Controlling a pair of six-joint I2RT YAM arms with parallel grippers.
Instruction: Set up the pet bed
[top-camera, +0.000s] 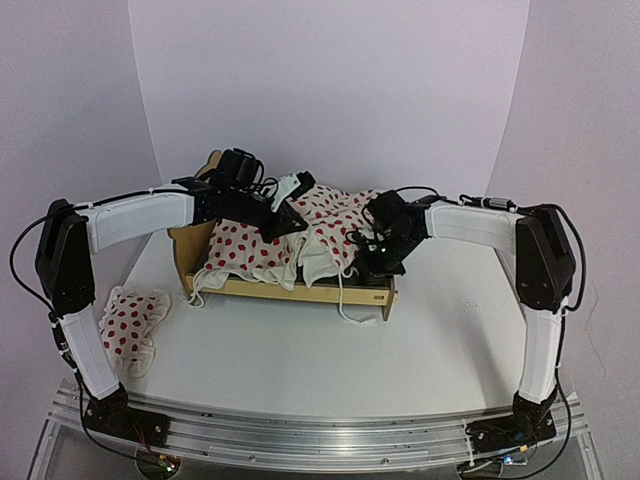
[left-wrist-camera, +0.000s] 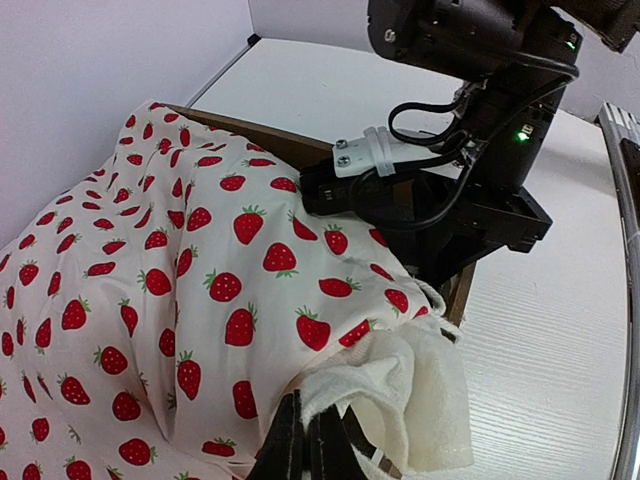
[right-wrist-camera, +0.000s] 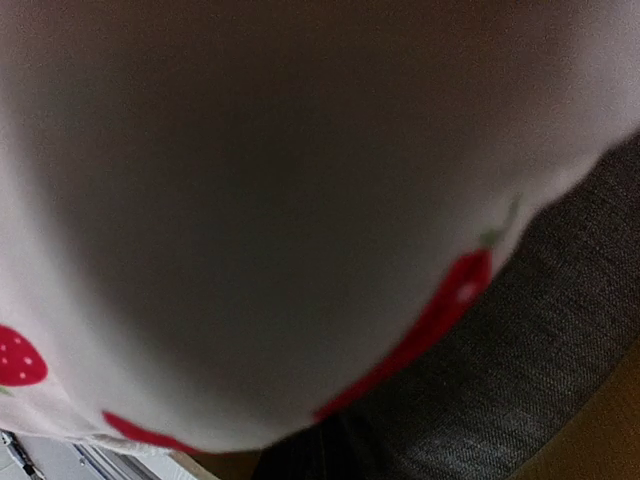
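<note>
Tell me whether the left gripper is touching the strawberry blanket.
Touching. In the left wrist view the left gripper, shut, pinches the strawberry blanket at its folded white edge.

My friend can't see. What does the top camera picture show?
Two robot arms lean over a small wooden pet bed, the left gripper and right gripper both down on the strawberry cloth draped across it. A matching pillow lies on the white table.

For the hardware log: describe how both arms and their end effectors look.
The left arm and right arm both have white-covered links between black joints, with thin black cables running alongside. The left end effector has slim black fingers. The right end effector is black and blocky, with a white bracket, looped black cables and a green light.
</note>
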